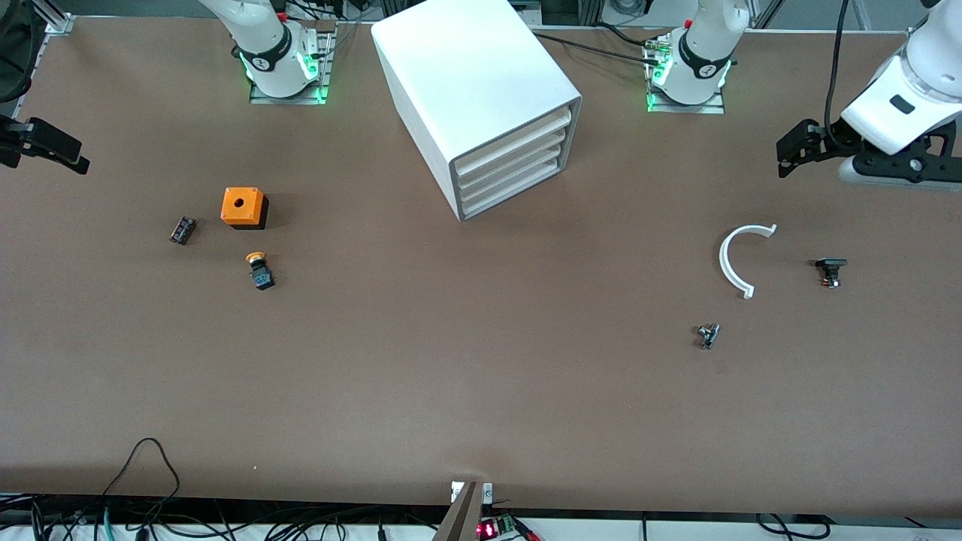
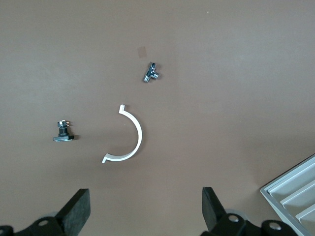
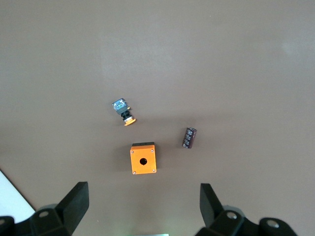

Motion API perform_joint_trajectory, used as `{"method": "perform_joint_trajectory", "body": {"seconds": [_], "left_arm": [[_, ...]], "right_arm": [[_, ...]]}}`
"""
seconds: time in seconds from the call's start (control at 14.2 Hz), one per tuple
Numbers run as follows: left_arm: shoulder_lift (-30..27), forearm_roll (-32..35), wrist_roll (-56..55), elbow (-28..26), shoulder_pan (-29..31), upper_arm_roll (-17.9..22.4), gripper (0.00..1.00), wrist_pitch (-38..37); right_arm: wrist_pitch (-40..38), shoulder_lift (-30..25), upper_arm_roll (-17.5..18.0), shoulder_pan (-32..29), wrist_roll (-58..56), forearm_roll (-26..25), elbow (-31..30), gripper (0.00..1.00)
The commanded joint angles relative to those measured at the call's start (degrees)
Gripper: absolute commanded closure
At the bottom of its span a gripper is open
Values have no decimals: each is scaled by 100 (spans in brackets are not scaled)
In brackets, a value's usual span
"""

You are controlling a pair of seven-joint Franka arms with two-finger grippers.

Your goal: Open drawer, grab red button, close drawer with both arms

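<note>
Drawers (image 1: 511, 169) in the white cabinet (image 1: 466, 83) are all pushed in, so the opening step has not begun. I count what looks like several alike shallow trays stacked in the front face, which is turned at an angle toward the left arm's end of the bench (image 1: 451, 376). Nothing of their contents shows from any view, and I see no red-capped button anywhere; I judge it lies inside one of the lower trays.

My left tool (image 1: 789, 154) hangs high over the bench top at the left arm's end, fingers spread wide and holding nothing. My right tool (image 1: 45, 143) hangs over the other end, also wide apart and empty in its wrist view.

To do this step well I would bring the left tool to the cabinet front square to its angled face, hook a lower tray's lip rather than the topmost, and pull straight along the tray's own line so it does not bind or drag the cabinet.

Loose on the bench: an orange box (image 1: 243, 207) with a hole, an orange-capped button (image 1: 260, 271), a dark capacitor-like part (image 1: 182, 230), a white half-ring (image 1: 740, 259), a metal fitting (image 1: 707, 334) and a black part (image 1: 830, 269)
</note>
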Motion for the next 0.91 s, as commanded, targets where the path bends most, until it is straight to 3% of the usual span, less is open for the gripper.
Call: {"method": "perform_joint_trajectory", "body": {"seconds": [0.0, 0.28, 0.35, 0.56, 0.84], "left_arm": [[261, -30, 53, 87, -14, -14, 0, -149], [726, -161, 105, -194, -14, -75, 0, -105], [823, -484, 114, -282, -14, -93, 0, -122], [1498, -1748, 132, -616, 3, -84, 0, 43], [1913, -3989, 585, -1941, -6, -294, 0, 1027]], "right_arm": [[-34, -91, 62, -71, -74, 83, -80, 0], [-34, -100, 168, -71, -3, 30, -80, 0], [-42, -100, 168, -71, 14, 39, -80, 0], [-34, -100, 168, -71, 23, 39, -80, 0], [-34, -91, 150, -71, 23, 48, -80, 0]]}}
